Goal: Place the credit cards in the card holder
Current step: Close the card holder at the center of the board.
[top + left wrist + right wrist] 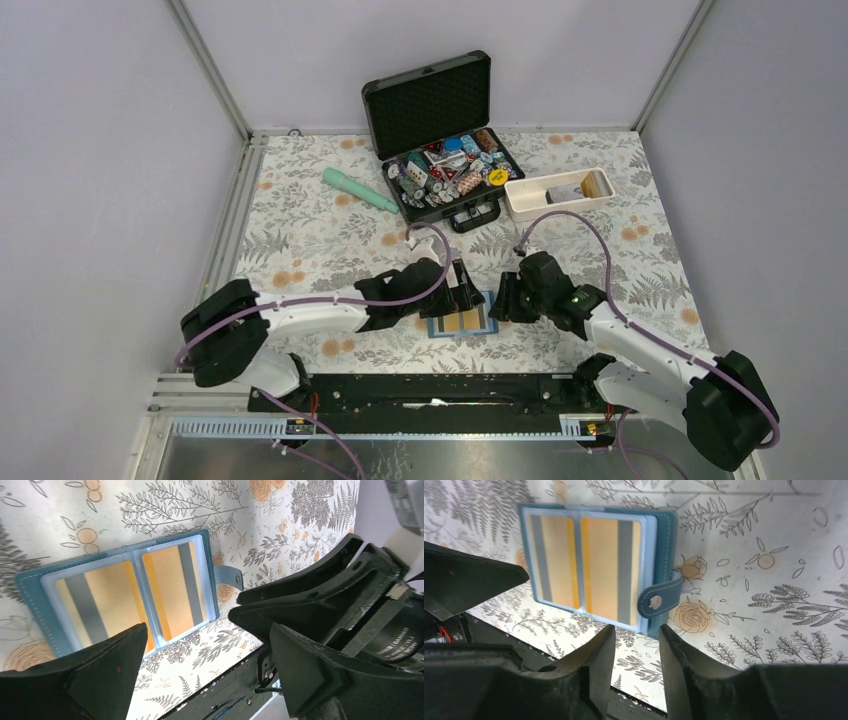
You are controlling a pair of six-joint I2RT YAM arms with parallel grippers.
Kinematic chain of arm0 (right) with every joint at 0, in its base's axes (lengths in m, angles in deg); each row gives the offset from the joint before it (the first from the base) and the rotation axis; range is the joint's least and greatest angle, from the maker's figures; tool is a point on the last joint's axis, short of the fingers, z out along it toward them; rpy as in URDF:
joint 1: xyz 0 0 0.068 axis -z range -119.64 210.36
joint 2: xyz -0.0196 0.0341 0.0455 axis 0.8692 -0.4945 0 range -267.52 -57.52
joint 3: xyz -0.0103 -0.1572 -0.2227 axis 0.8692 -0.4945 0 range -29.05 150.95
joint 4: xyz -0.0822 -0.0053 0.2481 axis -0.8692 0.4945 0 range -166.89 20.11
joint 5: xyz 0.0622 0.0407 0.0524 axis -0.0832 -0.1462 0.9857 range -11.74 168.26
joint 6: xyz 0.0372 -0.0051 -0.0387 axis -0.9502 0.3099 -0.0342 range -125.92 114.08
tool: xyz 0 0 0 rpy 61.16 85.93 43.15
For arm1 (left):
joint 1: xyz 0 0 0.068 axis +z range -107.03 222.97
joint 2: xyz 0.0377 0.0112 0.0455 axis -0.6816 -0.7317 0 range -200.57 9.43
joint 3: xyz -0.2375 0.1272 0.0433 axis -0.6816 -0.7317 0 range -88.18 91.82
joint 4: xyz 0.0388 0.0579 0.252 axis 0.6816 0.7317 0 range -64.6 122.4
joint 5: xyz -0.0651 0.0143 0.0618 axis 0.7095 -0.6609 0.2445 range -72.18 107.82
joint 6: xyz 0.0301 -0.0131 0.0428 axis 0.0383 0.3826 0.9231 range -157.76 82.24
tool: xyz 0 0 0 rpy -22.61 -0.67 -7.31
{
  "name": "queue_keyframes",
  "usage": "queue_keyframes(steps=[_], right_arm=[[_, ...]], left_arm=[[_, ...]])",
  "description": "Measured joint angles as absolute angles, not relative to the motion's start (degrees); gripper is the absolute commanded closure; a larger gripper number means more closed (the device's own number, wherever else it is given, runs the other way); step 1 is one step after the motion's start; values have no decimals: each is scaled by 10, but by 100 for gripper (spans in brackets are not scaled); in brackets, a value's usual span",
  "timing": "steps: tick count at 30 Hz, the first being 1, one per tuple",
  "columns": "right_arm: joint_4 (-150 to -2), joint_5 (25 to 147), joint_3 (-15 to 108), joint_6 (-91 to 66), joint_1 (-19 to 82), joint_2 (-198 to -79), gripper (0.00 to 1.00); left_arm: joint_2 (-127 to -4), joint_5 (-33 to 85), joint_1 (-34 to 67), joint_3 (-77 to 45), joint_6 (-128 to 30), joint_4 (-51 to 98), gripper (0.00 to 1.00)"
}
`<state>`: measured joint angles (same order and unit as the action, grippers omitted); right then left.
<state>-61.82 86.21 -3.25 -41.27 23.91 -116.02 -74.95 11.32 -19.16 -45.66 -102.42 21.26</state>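
the open card holder point(666, 535) lies on the table point(320, 235), two orange-gold credit cards point(601, 567) in its sleeves; left gripper point(207, 630) gapes wide, empty; right gripper point(636, 630) is slightly parted, gripping nothing.

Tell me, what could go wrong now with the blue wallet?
1. The tab lies right in front of the right jaws, which stand a little apart. They might snag it and drag the holder.
2. The holder sits near the front edge of the table, so a push could slide it off.
3. The left jaws, wide open, hang close to the holder too, so the two arms could bump.
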Motion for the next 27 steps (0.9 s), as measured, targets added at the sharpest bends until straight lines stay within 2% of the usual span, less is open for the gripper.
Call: queue_keyframes(steps=[3, 9, 13, 17, 21, 23, 27], right_arm=[[-607, 852, -18, -409, 239, -1138, 44], [-604, 832, -15, -406, 239, -1142, 37], [-604, 817, -15, -396, 239, -1165, 36], [-618, 811, -15, -391, 239, -1196, 40], [-643, 809, -16, -391, 239, -1223, 48], [-657, 809, -16, -391, 239, -1236, 57], [-675, 812, -16, -388, 239, -1260, 82]], left_arm=[[-719, 110, -182, -461, -1020, 235, 1], [-675, 108, -150, -528, -1026, 260, 1], [-656, 109, -137, -573, -1037, 269, 1], [-637, 109, -127, -595, -1045, 271, 1], [-629, 110, -121, -603, -1053, 270, 1], [-629, 112, -118, -607, -1056, 263, 1], [-631, 118, -115, -616, -1062, 239, 1]])
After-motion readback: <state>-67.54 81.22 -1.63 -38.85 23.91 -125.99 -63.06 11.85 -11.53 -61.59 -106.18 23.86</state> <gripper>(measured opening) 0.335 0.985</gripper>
